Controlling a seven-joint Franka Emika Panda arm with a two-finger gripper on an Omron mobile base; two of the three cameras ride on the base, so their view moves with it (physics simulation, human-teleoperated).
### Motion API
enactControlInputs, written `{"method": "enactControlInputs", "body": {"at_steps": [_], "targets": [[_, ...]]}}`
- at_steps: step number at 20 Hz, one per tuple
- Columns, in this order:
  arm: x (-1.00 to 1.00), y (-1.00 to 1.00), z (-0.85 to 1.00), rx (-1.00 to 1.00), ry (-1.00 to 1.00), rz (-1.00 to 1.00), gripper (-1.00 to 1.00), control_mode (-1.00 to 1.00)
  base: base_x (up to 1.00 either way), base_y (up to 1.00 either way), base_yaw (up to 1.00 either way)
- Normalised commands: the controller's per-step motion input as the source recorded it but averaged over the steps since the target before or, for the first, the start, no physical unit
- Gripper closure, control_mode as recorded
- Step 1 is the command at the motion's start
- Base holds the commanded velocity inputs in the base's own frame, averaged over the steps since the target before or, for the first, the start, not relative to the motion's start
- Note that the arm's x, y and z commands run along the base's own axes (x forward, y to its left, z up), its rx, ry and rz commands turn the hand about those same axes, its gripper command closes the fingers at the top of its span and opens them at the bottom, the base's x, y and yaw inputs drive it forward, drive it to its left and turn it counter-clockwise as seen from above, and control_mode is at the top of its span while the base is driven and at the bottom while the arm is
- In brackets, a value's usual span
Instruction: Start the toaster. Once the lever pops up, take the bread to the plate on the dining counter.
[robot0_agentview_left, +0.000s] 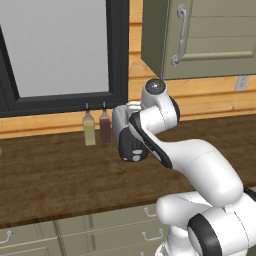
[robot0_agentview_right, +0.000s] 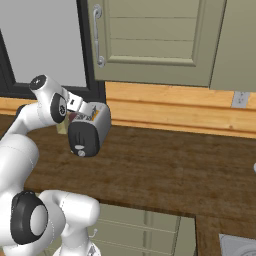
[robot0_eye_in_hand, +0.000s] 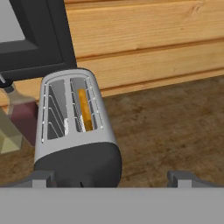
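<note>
Nearest us in the hand view, our gripper (robot0_eye_in_hand: 111, 177) stands spread wide and empty, its fingertips straddling the black end of the toaster (robot0_eye_in_hand: 74, 127), placed so we can reach the lever, which we cannot make out. We see the bread (robot0_eye_in_hand: 85, 109) upright in the right-hand slot. Two bottles (robot0_agentview_left: 97, 127) crowd the toaster's left side against the window frame; the dark worktop (robot0_agentview_right: 165, 165) lies open on the other side.
</note>
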Motion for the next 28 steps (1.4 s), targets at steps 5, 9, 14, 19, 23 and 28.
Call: {"method": "enactControlInputs", "body": {"at_steps": [5,9,14,19,23,28], "targets": [[0.00,0.00,0.00,0.00,0.00,0.00,-1.00,-1.00,0.00,0.00,0.00],[0.00,0.00,0.00,0.00,0.00,0.00,-1.00,-1.00,0.00,0.00,0.00],[0.00,0.00,0.00,0.00,0.00,0.00,-1.00,-1.00,0.00,0.00,0.00],[0.00,0.00,0.00,0.00,0.00,0.00,-1.00,-1.00,0.00,0.00,0.00],[0.00,0.00,0.00,0.00,0.00,0.00,-1.00,-1.00,0.00,0.00,0.00],[0.00,0.00,0.00,0.00,0.00,0.00,-1.00,-1.00,0.00,0.00,0.00]]}}
